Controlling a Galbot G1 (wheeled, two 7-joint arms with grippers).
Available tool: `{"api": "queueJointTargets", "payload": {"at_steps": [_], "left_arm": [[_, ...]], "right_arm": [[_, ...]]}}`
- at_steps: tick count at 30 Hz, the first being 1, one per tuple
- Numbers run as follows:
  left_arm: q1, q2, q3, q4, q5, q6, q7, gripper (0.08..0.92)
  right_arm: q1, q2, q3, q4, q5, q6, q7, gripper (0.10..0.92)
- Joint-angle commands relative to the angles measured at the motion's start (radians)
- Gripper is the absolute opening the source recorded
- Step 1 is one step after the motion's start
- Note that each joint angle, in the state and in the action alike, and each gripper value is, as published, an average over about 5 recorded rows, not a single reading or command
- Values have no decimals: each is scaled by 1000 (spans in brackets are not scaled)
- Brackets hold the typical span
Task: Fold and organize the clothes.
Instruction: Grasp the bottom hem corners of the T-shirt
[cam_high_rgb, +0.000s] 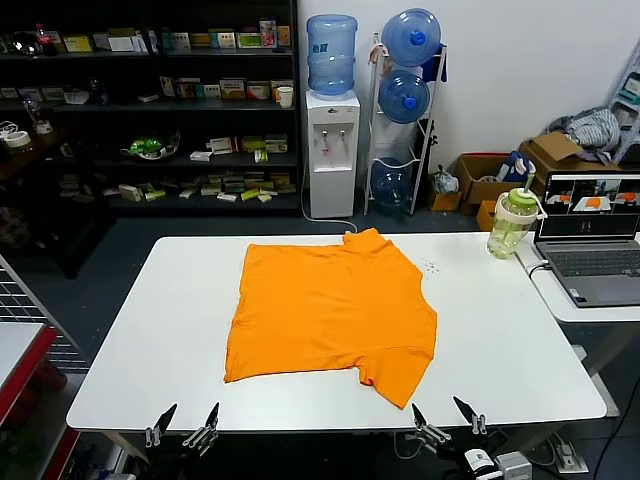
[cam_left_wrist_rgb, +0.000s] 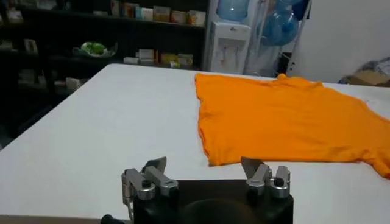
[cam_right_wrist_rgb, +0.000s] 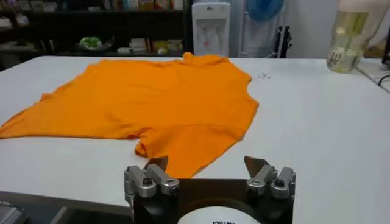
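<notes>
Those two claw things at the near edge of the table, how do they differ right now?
The left gripper waits at the near left of the white table, facing bare tabletop; the right gripper waits at the near right, just short of the orange T-shirt's nearest sleeve. So the right one is closer to the fabric. Both are open, hold nothing, and touch nothing.
</notes>
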Motion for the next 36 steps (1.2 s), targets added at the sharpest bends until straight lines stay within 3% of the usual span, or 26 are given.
{"api": "queueJointTargets", "payload": {"at_steps": [1,18,36], "left_arm": [[-19,15,-2,11,-12,5,20,823],[-346,-51,148,252,-49,46,51,823],[-393,-70,182,290,-45,53,48,823]], "right_arm": [[7,0,-1,-6,-7,8,11,823],[265,65,-107,-271,-75,39,39,823],[282,92,-179,-279,-109,2,42,823]]}}
